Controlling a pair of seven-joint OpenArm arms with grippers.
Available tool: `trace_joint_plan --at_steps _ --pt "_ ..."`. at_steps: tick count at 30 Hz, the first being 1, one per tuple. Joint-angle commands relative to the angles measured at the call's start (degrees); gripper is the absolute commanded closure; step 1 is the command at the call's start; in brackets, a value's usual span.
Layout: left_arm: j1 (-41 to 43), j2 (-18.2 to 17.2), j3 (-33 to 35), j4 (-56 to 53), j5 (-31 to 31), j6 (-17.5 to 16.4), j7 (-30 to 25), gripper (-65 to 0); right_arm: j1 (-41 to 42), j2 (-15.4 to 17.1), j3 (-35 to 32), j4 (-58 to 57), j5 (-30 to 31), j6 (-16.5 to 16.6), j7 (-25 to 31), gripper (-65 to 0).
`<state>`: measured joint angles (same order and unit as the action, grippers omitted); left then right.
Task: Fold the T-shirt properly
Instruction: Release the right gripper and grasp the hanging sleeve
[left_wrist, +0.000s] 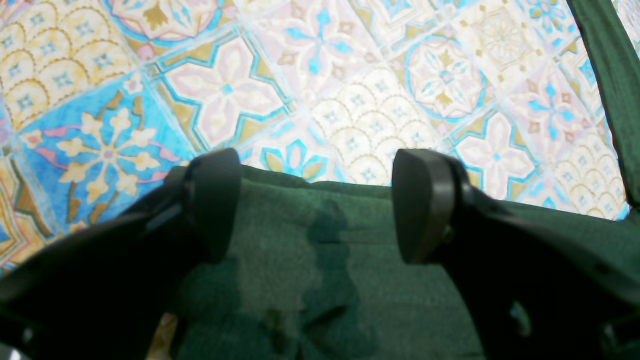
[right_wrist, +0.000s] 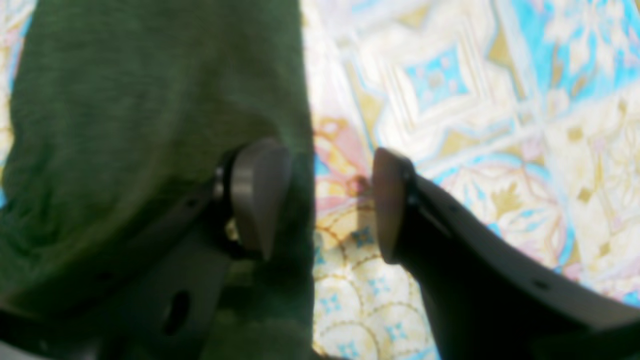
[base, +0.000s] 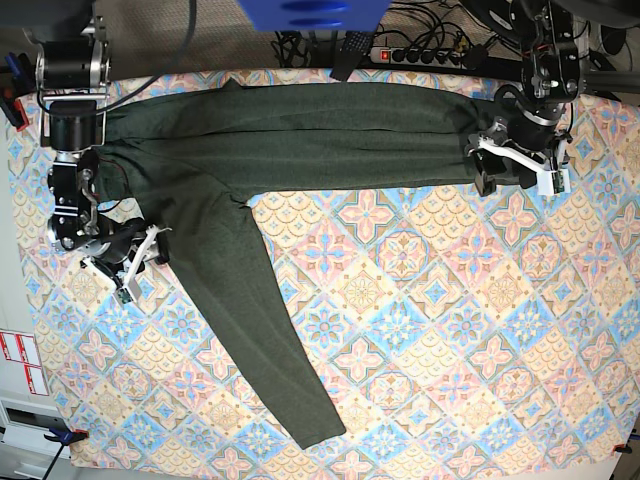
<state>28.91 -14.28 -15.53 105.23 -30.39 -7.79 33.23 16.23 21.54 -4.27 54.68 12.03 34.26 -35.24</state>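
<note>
The dark olive-green T-shirt (base: 300, 135) lies as a long band across the far side of the table. One long sleeve (base: 270, 330) runs diagonally toward the near edge. My left gripper (left_wrist: 320, 205) stands open over the shirt's end (left_wrist: 320, 280), with cloth below the jaws and nothing pinched. In the base view this left gripper (base: 508, 178) is at the band's right end. My right gripper (right_wrist: 325, 200) is open at the shirt's edge (right_wrist: 150, 100). One finger (right_wrist: 260, 195) rests against the cloth, the other over bare tablecloth. In the base view the right gripper (base: 140, 265) sits at the shirt's left side.
A tile-patterned tablecloth (base: 450, 330) covers the whole table. A power strip (base: 420, 55) and cables lie beyond the far edge. A blue object (base: 310, 12) hangs at the top of the base view. Both arm bases stand at the far corners.
</note>
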Motion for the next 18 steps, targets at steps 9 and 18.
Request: trace_joint_plan --at_steps 9,18 --pt "0.32 -0.53 -0.08 1.10 -0.33 -0.16 -1.10 -48.3 6.32 -0.66 0.10 -6.10 1.02 0.42 5.49 -30.7" --pt "0.41 -0.53 -0.08 1.10 -0.33 -0.16 -1.10 -48.3 7.99 -3.65 0.10 -12.79 1.02 0.42 8.91 -30.7"
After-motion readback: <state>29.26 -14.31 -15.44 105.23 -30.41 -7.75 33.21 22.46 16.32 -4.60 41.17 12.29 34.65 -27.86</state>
